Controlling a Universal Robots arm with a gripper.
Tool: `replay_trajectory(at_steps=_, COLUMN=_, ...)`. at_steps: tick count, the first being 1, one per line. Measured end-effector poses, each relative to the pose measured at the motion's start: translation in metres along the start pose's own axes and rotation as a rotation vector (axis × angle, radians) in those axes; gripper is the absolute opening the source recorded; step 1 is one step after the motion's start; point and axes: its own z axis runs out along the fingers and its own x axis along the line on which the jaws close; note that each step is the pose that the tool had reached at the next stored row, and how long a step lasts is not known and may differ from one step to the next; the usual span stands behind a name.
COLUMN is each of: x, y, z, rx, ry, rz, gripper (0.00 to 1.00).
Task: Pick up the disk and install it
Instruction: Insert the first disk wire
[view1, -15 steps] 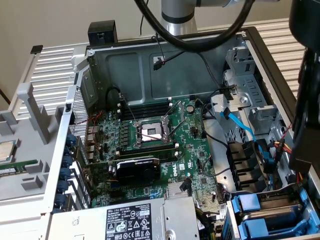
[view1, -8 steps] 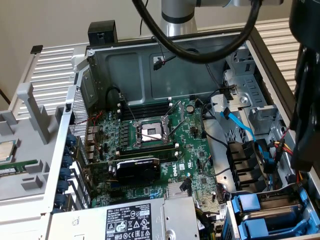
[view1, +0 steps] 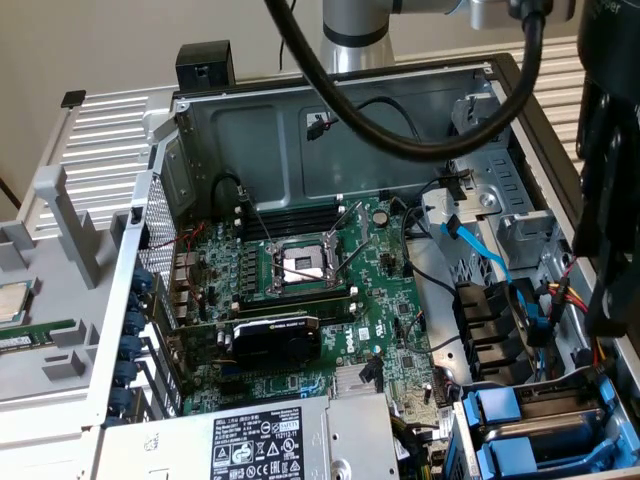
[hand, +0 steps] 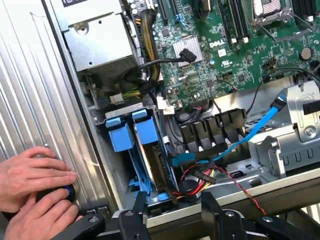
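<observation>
We see the open computer case with its green motherboard and the grey power-supply box. The disk, in its blue carrier, stands in the drive bay, just beside a second blue carrier. Our end effector hovers spread and empty near it. A person's hands rest on the ribbed metal outside.

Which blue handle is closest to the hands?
The blue handle right beside the case edge, on the side where the hands are. The other handle sits one slot further in, toward the green board.
</observation>
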Motion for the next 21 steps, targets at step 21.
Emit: replay_trajectory(at_steps=21, x=0.015, y=-0.0036, z=0.0114, rx=-0.0352, ry=-0.0248, rz=-0.202, gripper=0.55)
